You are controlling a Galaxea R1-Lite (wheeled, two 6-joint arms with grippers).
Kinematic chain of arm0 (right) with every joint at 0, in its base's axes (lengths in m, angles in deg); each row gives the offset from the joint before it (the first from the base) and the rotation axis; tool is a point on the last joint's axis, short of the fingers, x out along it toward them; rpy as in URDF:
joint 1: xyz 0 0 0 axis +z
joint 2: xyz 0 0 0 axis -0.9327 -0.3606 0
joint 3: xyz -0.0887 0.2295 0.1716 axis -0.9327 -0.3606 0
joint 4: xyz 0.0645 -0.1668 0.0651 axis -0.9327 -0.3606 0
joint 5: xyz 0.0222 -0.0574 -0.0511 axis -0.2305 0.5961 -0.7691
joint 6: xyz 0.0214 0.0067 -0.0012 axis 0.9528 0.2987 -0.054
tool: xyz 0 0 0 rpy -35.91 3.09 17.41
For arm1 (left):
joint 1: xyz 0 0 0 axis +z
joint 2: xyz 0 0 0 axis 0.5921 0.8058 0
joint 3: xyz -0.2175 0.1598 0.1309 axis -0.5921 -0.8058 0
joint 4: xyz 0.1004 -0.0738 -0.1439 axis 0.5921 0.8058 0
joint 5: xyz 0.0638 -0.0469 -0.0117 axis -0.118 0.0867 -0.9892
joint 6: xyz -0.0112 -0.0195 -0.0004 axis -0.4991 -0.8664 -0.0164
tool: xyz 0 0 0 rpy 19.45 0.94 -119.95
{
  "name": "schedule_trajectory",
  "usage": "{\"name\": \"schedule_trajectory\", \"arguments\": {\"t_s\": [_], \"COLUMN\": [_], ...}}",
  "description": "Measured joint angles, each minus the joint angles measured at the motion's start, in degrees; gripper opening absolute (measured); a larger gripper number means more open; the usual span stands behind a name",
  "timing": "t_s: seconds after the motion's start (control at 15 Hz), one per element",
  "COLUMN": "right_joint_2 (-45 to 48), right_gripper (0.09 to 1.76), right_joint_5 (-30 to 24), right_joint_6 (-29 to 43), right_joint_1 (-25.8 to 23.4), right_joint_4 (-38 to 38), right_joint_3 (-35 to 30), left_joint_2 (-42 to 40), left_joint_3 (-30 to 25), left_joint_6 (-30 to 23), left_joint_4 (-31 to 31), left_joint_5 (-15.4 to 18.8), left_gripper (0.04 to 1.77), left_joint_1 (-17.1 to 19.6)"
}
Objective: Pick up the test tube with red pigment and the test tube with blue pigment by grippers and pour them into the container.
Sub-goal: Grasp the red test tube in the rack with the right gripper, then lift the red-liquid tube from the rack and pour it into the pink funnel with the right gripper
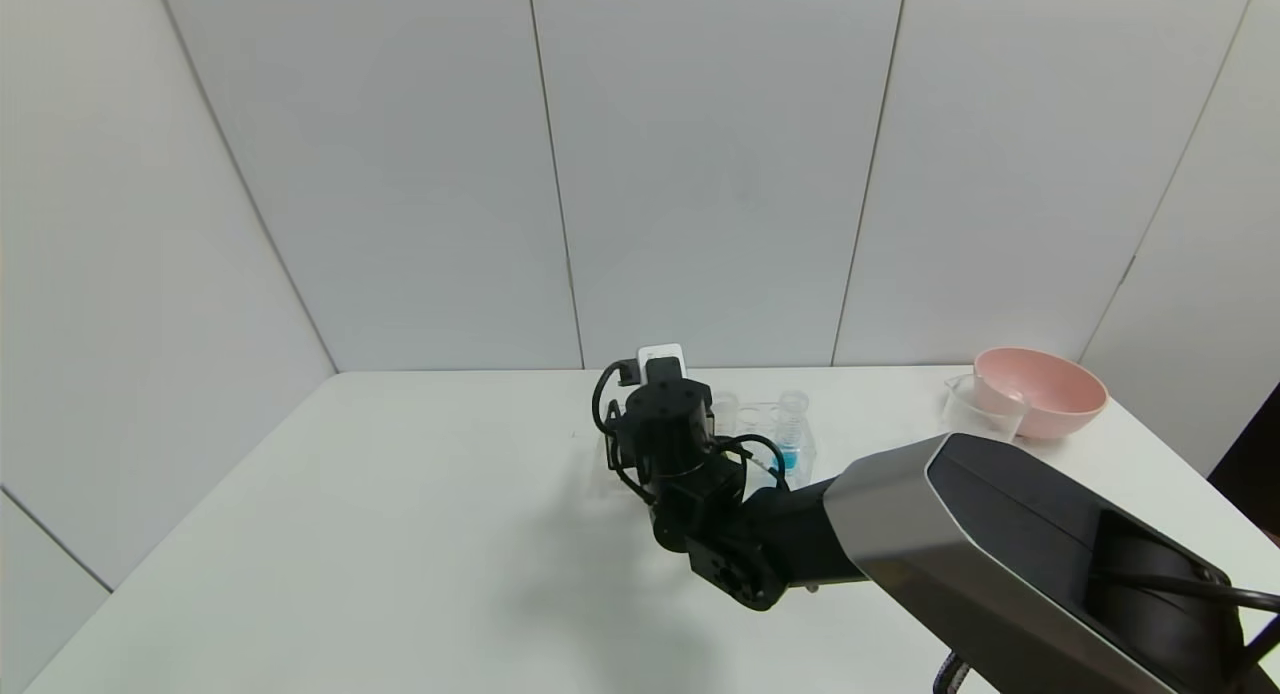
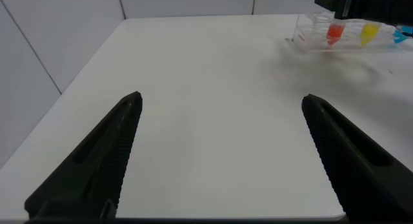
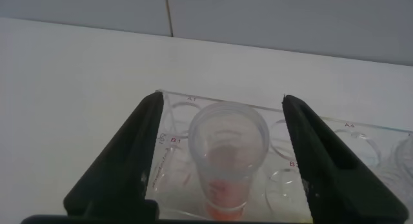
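i have the right gripper lowered over the rack near the middle of the bench, its fingers spread apart on either side of the red tube and not yet touching it. the tube stands upright in a well one in from the left end of the rack, open mouth up, red liquid low in it. coming in nearly level like this puts one finger on each side of the tube's upper part, so i judge the next step is simply to close and lift; the neighbouring wells close by look empty, which leaves room for the fingers.

from the head camera the right arm hides the red tube, but the blue tube shows just beyond the wrist, still seated in the same rack. the left wrist camera shows the yellow tube between red and blue.

the beaker sits well off to the right, touching or just beside the pink bowl, so a carry across the bench comes after the lift.

the left gripper hangs idle over bare bench, fingers wide apart, holding nothing.

my worry is a tilted lift spilling liquid.
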Motion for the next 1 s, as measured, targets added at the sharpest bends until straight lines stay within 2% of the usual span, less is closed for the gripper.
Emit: {"name": "schedule_trajectory", "arguments": {"t_s": [0.27, 0.33, 0.4, 0.8, 1.0], "right_joint_2": [0.9, 1.1, 1.2, 1.5, 3.7], "right_gripper": [0.81, 0.62, 0.56, 0.56, 0.56], "right_joint_5": [0.1, 0.1, 0.1, 0.2, 0.2], "right_joint_6": [0.0, 0.0, 0.0, -0.1, -2.4], "right_joint_1": [0.0, 0.0, -0.1, -0.1, 0.2], "right_joint_4": [-0.2, -0.3, -0.4, -0.4, -0.4], "right_joint_3": [-0.3, -0.5, -0.6, -0.8, -0.8], "left_joint_2": [0.0, 0.0, 0.0, 0.0, 0.0], "left_joint_3": [0.0, 0.0, 0.0, 0.0, 0.0], "left_joint_6": [0.0, 0.0, 0.0, 0.0, 0.0], "left_joint_4": [0.0, 0.0, 0.0, 0.0, 0.0], "left_joint_5": [0.0, 0.0, 0.0, 0.0, 0.0], "left_gripper": [1.76, 1.76, 1.76, 1.76, 1.76], "left_joint_1": [0.0, 0.0, 0.0, 0.0, 0.0]}}
